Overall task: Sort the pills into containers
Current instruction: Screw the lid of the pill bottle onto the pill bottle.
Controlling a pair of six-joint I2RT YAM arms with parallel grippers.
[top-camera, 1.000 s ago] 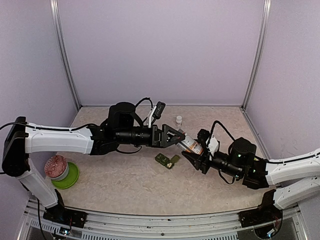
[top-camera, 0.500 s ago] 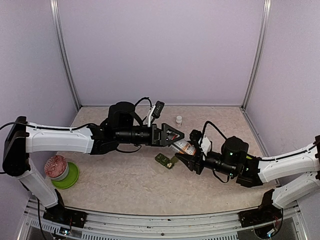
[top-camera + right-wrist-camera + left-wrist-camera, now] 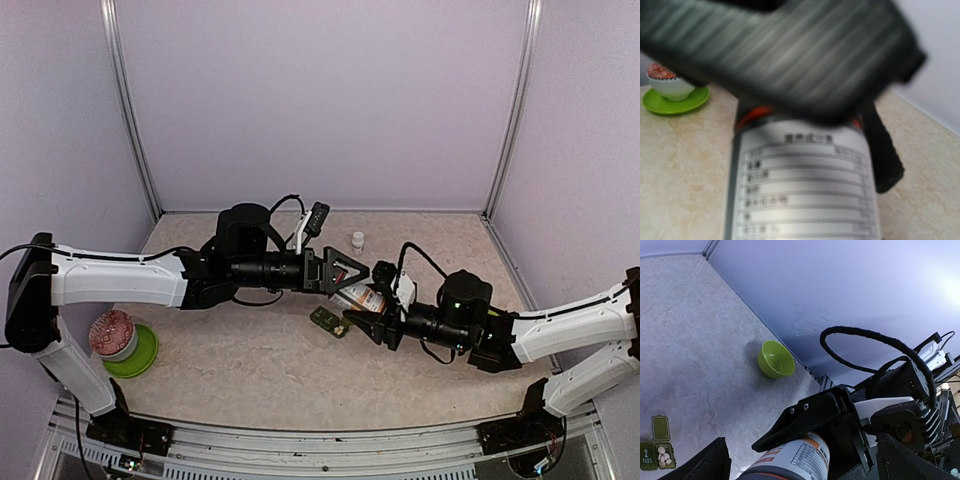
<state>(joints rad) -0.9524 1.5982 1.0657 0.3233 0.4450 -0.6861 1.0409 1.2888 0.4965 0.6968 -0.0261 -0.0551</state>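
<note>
A pill bottle point(image 3: 362, 297) with a white and orange label is held tilted above the table between both grippers. My right gripper point(image 3: 373, 314) is shut on its body; one of its fingers point(image 3: 810, 417) lies along the bottle point(image 3: 790, 460). My left gripper point(image 3: 347, 272) is open, its fingers spread wide on either side of the bottle's dark cap end. The dark olive-green pill box point(image 3: 328, 320) lies on the table just below the bottle. In the left wrist view one compartment is open with white pills point(image 3: 664, 456) in it. The bottle's label point(image 3: 800, 185) fills the right wrist view.
A lime-green bowl point(image 3: 775, 358) sits near the table's edge in the left wrist view. A red-topped white cup point(image 3: 112, 335) stands on a lime-green saucer point(image 3: 143, 352) at the front left. A small white bottle point(image 3: 358, 239) stands at the back.
My right arm has moved left with the bottle, bringing its cap end in between the left gripper's fingers and over the pill box. The left arm has hardly moved.
</note>
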